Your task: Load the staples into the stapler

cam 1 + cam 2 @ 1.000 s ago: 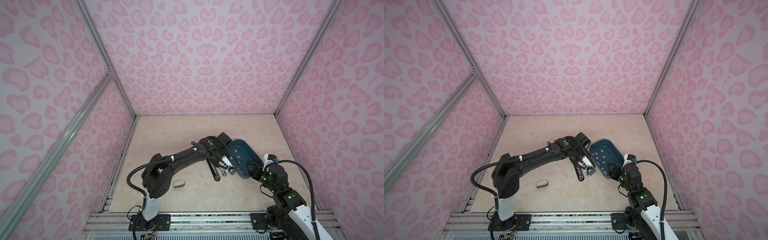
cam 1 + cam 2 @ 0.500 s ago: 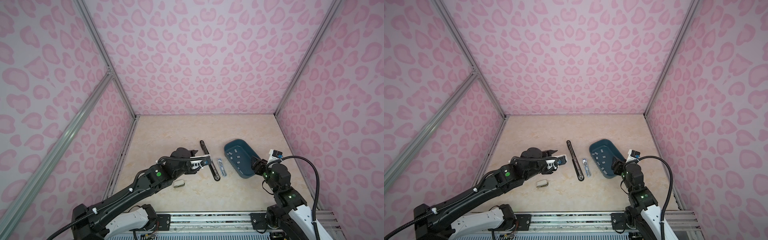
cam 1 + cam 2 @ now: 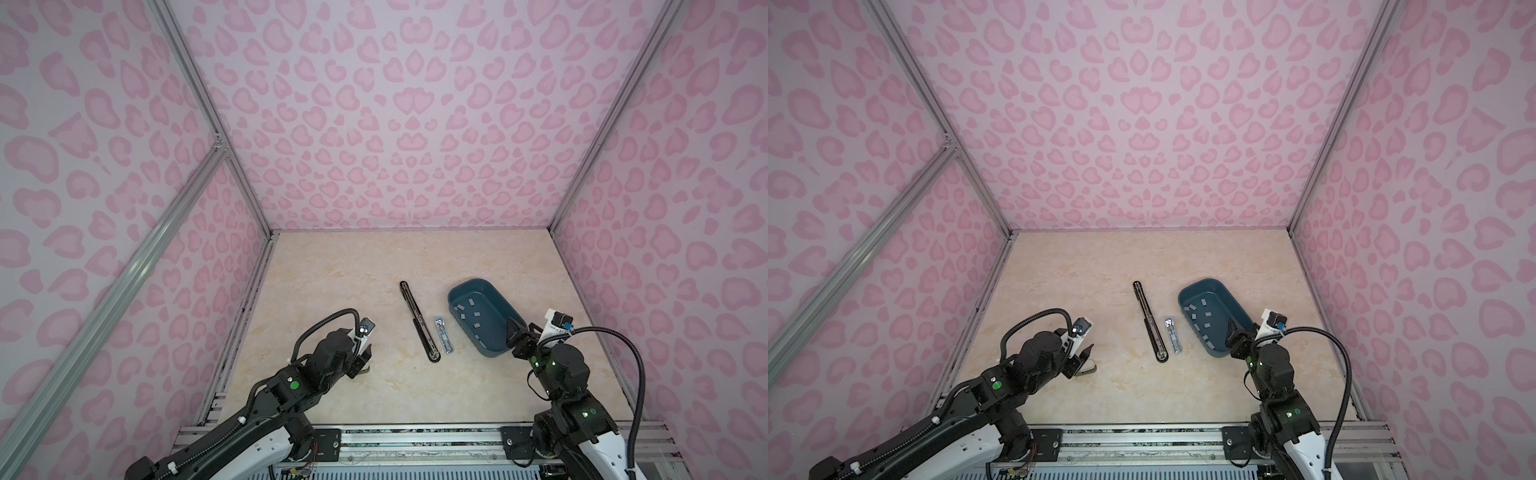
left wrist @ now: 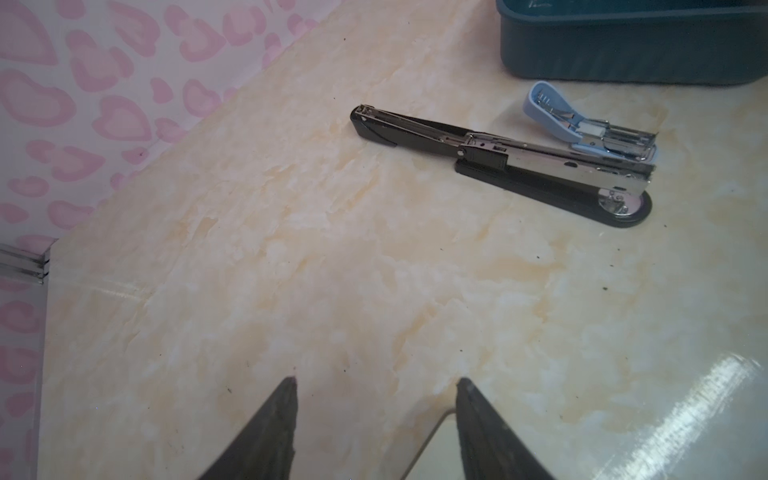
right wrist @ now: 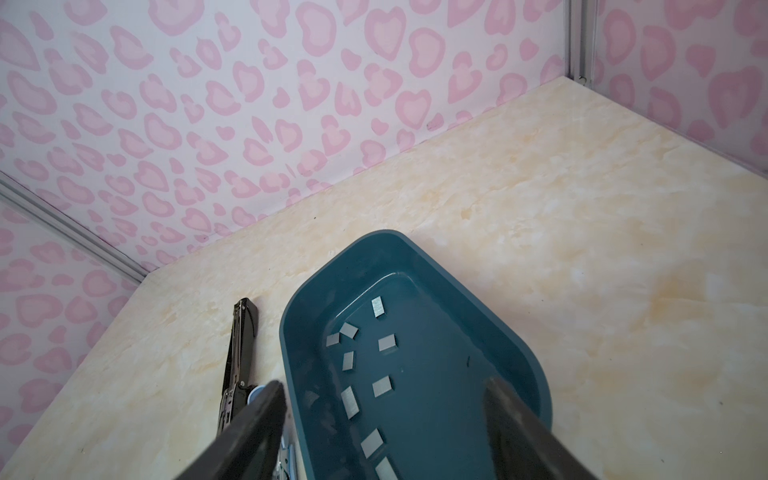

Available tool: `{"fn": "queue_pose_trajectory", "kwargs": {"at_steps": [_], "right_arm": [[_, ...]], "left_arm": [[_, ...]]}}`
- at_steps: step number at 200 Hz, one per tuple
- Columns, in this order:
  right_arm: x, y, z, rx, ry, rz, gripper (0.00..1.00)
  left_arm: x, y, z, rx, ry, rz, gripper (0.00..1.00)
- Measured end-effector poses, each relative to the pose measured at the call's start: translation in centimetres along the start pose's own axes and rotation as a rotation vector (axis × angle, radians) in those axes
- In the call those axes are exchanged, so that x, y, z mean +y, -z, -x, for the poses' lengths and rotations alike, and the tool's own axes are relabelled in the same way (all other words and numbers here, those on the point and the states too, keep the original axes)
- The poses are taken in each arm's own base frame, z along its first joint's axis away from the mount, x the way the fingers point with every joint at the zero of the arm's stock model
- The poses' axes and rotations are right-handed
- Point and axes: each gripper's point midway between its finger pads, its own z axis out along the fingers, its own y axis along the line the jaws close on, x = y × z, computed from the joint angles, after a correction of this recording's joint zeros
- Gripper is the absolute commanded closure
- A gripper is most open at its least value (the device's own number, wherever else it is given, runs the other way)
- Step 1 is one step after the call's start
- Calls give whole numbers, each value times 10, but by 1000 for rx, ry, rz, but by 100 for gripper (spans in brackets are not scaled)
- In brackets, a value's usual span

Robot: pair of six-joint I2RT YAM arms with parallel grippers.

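Staples [image 5: 350, 401] lie loose in the teal tub [image 5: 307, 286] under the right end effector [image 5: 384, 384], whose jaws stand spread, probably to pick one. Ahead of the left end effector [image 4: 377, 380], also spread, the black stapler [image 4: 519, 158] and blue stapler [image 4: 582, 129] lie opened, ready for loading.

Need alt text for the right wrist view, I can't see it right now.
A teal tray holding several loose grey staples sits on the marble table, seen past the open right tool. A black stapler lies beside the tray; pink heart-print walls stand behind.
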Motion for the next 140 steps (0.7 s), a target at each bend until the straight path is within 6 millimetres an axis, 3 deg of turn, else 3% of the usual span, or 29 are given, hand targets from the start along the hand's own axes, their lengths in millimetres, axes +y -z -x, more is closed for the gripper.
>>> {"fn": "queue_pose_trajectory", "kwargs": {"at_steps": [34,76,117,140], "right_arm": [[-2,0,-1,2,7,-7,21],[-6,-7,-12,51,18,-34,21],[3,-10,-14,68,26,14,25],[48,-8,-24,120,67,220,22]], "left_arm": [[-10,-23,-25,152,-58,-20,43],[-19,-34,-30,220,-82,-56,45],[-20,-26,-7,144,-61,-86,45],[-11,-10,21,14,-21,-66,34]]}}
